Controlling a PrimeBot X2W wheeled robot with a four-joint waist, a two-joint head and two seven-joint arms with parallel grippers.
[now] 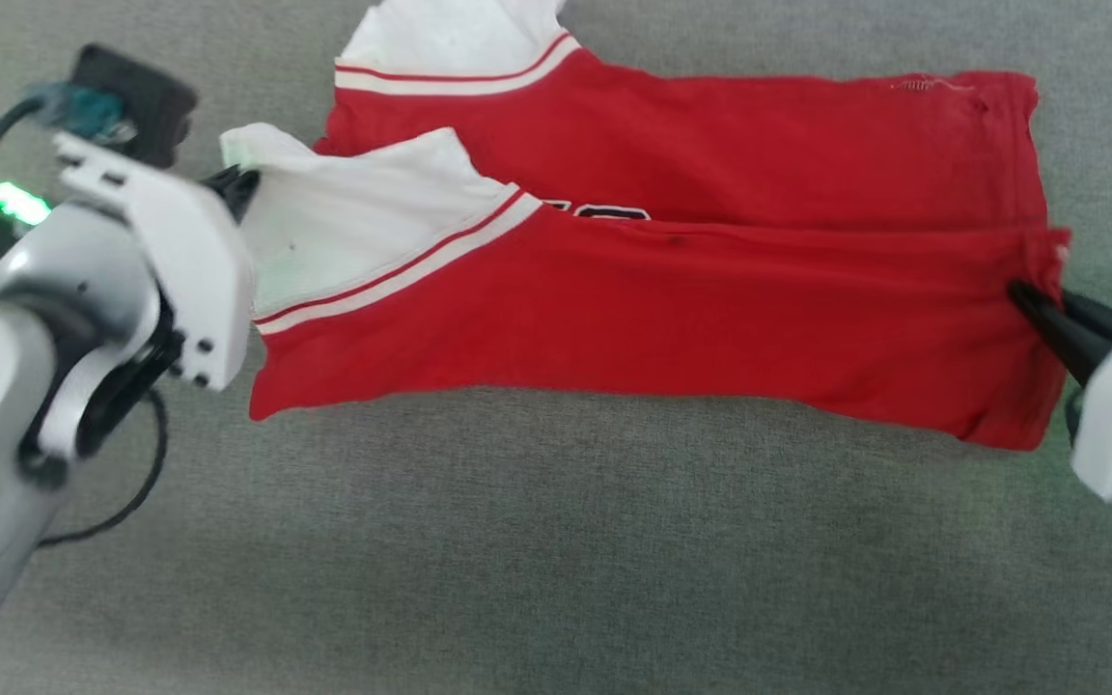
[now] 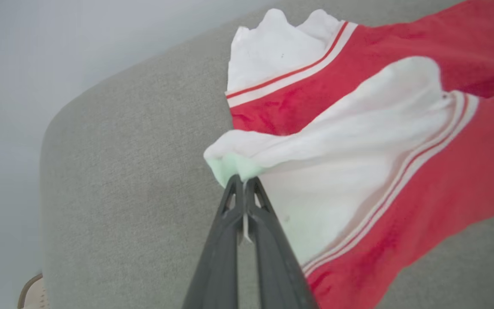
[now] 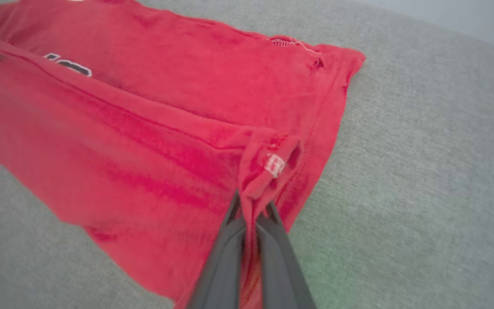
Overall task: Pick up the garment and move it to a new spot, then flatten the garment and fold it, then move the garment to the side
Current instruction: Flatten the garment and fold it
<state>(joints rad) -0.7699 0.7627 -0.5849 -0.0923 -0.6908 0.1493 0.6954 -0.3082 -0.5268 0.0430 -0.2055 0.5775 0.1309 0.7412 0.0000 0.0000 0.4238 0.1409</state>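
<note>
The garment, a red T-shirt with white striped sleeves, lies stretched sideways across the grey cushion, its near half folded over the far half. My left gripper is shut on the tip of the near white sleeve, lifting it slightly; the left wrist view shows the pinch. At the other end my right gripper is shut on the red hem corner, with a small white tag beside the fingers. The far sleeve lies flat at the top.
The grey fabric surface spreads wide in front of the shirt. A black cable hangs by my left arm. The cushion's rounded edge drops off to a pale wall at the left.
</note>
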